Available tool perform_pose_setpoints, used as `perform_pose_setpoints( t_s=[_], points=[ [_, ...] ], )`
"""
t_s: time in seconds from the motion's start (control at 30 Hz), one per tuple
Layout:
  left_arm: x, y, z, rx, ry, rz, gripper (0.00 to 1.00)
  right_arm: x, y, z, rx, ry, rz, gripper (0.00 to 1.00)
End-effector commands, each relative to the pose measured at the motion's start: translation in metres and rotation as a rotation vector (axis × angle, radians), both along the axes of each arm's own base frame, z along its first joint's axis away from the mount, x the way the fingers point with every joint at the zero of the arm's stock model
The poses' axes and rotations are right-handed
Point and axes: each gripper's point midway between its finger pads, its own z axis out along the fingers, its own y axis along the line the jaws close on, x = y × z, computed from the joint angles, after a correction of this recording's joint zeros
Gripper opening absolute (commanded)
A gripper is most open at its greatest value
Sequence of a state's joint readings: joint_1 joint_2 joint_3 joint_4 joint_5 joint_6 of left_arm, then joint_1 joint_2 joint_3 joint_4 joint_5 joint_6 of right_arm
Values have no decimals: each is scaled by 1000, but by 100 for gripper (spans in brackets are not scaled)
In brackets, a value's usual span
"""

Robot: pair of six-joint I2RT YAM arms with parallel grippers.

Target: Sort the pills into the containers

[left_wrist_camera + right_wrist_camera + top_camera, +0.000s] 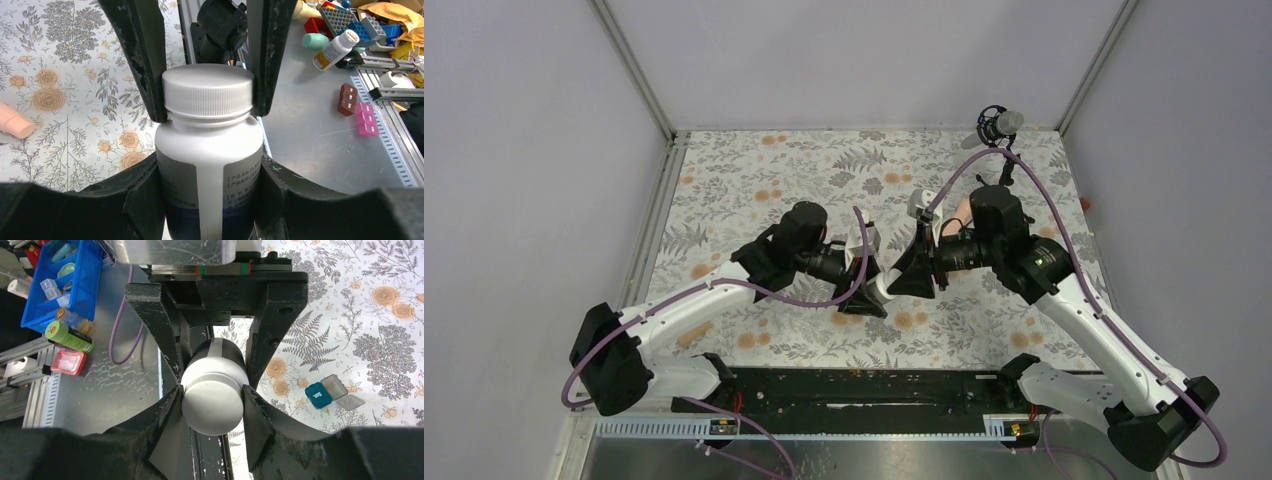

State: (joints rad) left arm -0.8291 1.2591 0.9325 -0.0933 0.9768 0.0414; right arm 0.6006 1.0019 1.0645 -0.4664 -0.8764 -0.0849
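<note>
Item 1, white bottle (210, 165): round, with a grey and dark blue label (240, 190). I see it carried off the desk (754, 180), lying sideways between my two arms near the desk's middle, towards the near edge. Its ribbed white cap (208, 95) is on.

Item 2, left tool (210, 175): clenched on the white bottle's body, one finger pressed against each side of the label. From above, its wrist points to the right.

Item 3, right tool (212, 400): clenched on the cap, one finger touching each side of the ribbed rim. It faces the left tool head-on, so the two tools hold opposite ends of the same bottle.

Item 4, teal box (318, 395): small and cube-like, with light lettering on its side. It lies on the flowered desk to the right of the right tool in that wrist's view, well apart from the bottle. A clear lid (334, 387) is swung open beside it. I cannot tell what it contains.

Item 5, microphone (1001, 124): on its stand at the far right corner of the desk.

Item 6, peach-coloured piece (15, 122): lying on the desk. I cannot tell what it is.
</note>
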Motion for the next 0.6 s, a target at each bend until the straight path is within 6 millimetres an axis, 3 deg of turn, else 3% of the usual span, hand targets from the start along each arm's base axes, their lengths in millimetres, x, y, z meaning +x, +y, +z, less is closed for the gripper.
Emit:
perform_pose_setpoints(
  t_s=[0.0, 0.03, 0.1, 0.13, 0.2, 0.3, 0.43, 0.57],
  points=[
    [-8, 8, -8, 16, -6, -72, 0, -10, 5, 48, 122, -101, 123, 4],
    [-5, 7, -8, 18, -9, -57, 0, -5, 7, 48, 115, -77, 92, 9],
    [3, 4, -9, 25, -17, -5, 0, 17, 8, 42, 79, -25, -46, 52],
    [9, 3, -9, 24, -24, 30, 0, 26, 8, 38, 65, 2, -109, 67],
    [20, 0, -8, 23, -37, 97, 0, 39, 7, 33, 61, 50, -213, 86],
    [37, -1, -6, 11, -56, 195, 0, 58, 4, 26, 88, 131, -388, 90],
    [50, -2, -3, -13, -61, 278, 0, 76, -5, 12, 75, 175, -571, 84],
    [57, -2, 0, -27, -60, 314, 0, 80, -4, 4, 65, 223, -616, 84]
  ],
)
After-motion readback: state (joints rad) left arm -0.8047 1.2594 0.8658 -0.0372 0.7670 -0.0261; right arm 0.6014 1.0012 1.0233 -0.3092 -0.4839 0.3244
